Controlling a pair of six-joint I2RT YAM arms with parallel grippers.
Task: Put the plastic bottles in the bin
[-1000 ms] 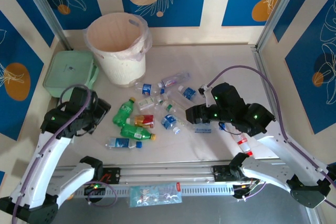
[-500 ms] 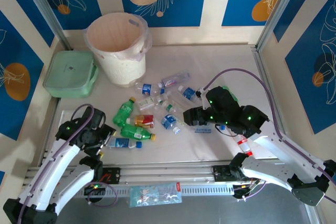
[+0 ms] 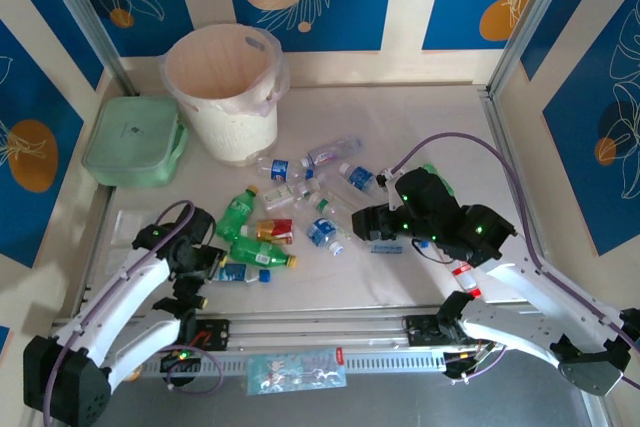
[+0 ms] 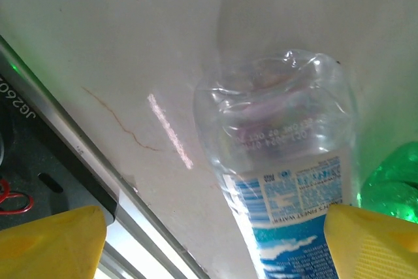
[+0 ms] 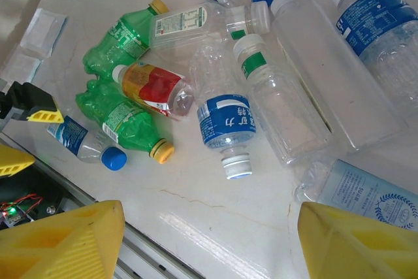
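Clear and green plastic bottles [image 3: 238, 215] in a loose cluster, on their sides; cream liner-bagged bin [image 3: 235, 132] upright beyond them.

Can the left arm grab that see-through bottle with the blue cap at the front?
Probably yes. The left gripper is open, a finger on each side of the clear bottle, nothing in between. A green bottle lies close by.
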